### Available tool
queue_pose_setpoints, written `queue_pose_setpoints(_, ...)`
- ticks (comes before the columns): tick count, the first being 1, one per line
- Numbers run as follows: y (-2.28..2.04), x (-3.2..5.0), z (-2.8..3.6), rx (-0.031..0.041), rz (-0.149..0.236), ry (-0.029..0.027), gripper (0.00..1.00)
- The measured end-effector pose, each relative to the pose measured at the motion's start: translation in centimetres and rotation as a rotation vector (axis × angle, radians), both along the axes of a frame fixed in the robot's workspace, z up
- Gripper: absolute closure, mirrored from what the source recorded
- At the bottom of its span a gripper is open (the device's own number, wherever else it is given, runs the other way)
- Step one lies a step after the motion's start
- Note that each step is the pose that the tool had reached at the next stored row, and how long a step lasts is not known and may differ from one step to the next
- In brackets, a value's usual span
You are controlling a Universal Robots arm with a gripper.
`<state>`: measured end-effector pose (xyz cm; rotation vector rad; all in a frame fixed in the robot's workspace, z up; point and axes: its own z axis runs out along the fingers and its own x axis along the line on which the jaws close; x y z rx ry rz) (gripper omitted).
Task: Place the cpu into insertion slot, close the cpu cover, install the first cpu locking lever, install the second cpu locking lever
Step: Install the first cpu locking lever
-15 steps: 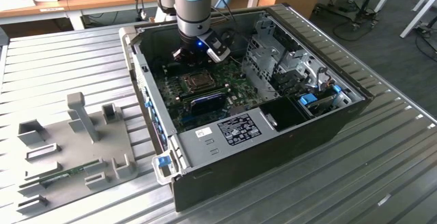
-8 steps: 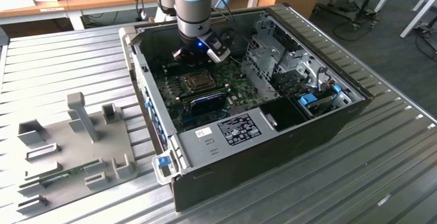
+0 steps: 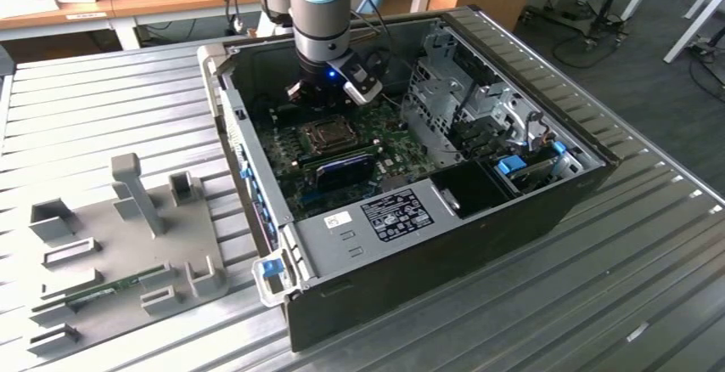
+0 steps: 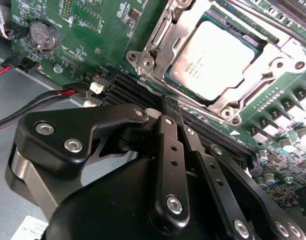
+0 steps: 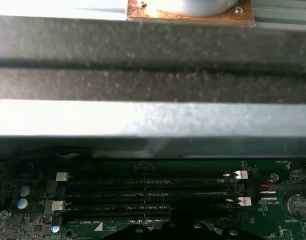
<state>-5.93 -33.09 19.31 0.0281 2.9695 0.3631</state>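
The chip lies flat in its socket on the green board, grey metal top up. The silvery cover is folded down around it, so the chip shows through the cover's window. Whether the locking levers at the socket's edges are latched cannot be told. In the exterior view the chip sits near the middle of the board inside the open computer case.

Just beside the socket runs a bank of long black memory slots. The gripper hangs over these slots. Its two black fingers are pressed together with nothing between them. The fingertips are near the cover's closest corner but apart from it, and they touch neither the cover nor the chip. In the exterior view the gripper sits between the socket and the far wall of the case, at the end of the grey and blue arm.

Farther out, a round coin battery and a red and black wire lie on the board past the slots. The first wrist view shows the same slots below the case's grey wall. The case rests on a ribbed metal table. A grey holder with upright posts lies well apart on the exterior view's left.
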Motion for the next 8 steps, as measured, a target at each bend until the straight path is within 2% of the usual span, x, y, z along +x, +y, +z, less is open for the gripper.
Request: queue_pose_setpoints(8,0.00,0.00,0.50,0.0001,0.000,0.0000,0.89)
